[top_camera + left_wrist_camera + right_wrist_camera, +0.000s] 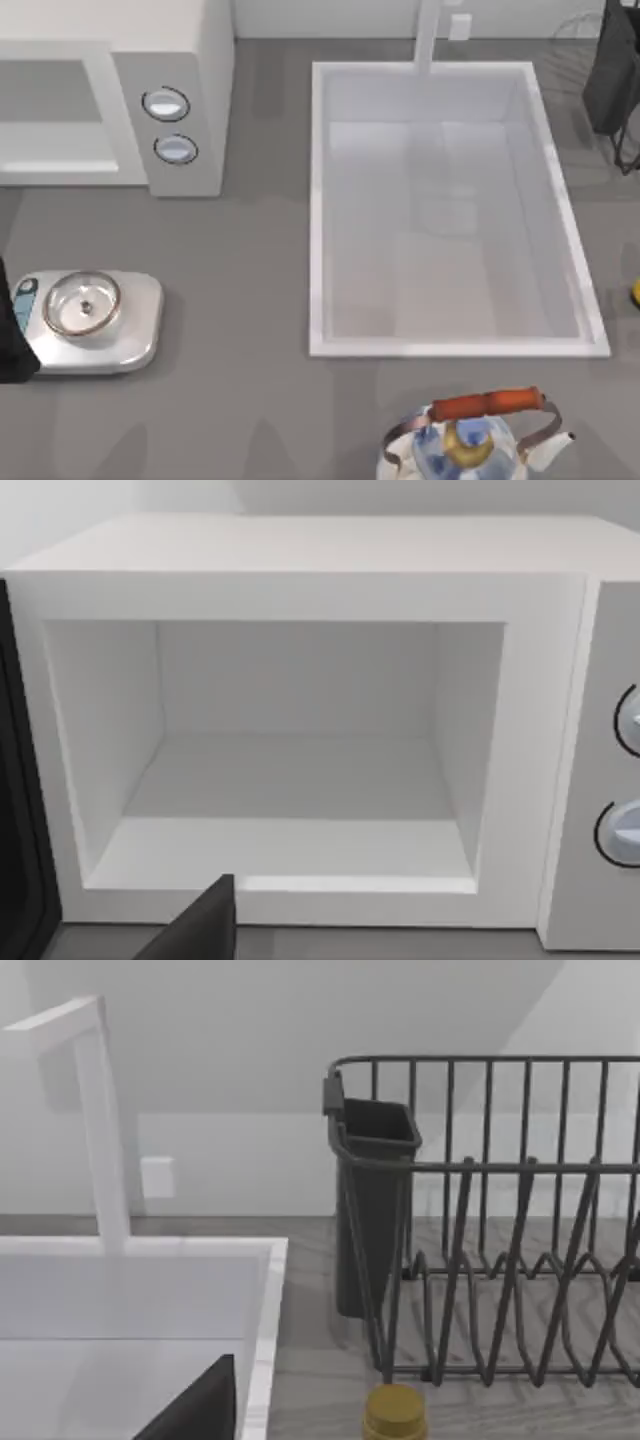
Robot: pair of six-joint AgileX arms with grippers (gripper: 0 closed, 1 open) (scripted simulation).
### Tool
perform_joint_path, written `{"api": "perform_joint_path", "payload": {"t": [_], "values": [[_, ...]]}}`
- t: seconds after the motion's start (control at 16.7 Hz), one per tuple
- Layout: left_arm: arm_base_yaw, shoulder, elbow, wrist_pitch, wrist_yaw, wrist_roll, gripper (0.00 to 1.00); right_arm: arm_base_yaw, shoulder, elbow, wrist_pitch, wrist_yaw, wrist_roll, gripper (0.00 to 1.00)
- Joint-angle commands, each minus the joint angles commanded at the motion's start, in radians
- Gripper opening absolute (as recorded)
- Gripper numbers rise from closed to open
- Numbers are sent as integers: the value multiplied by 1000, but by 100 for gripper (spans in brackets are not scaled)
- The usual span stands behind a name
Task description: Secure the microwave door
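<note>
The microwave (190, 60) (300, 550) stands at the table's back left, white, with two round knobs (166, 104) on its right panel. Its cavity (300, 740) stands open and bare, straight ahead of my left gripper (195, 925), of which a dark wedge shows in the left wrist view. A dark upright strip (20, 800) borders the opening's far side from the knobs; it looks like the microwave door swung out, though I cannot be sure. Part of my left arm (10, 345) sits at the table's left edge. A dark wedge of my right gripper (195, 1405) shows above the sink's rim.
A silver kitchen scale (90, 318) lies front left beside my left arm. The white sink basin (325, 220) with its faucet (100, 1130) fills the middle. A kettle (470, 435) stands at the front, with a dark dish rack (490, 1220) and a yellow-capped bottle (393, 1412) at the right.
</note>
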Motion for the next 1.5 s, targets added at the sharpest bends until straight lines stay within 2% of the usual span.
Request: {"api": "perform_joint_path", "payload": {"t": [0.06,0.84,1.5], "values": [[0,0,0,0,0,0,100,0,0,0,0,0,0,100],[0,0,0,0,0,0,2,0,0,0,0,0,0,100],[16,0,6,-7,16,0,0,0,0,0,0,0,0,100]]}}
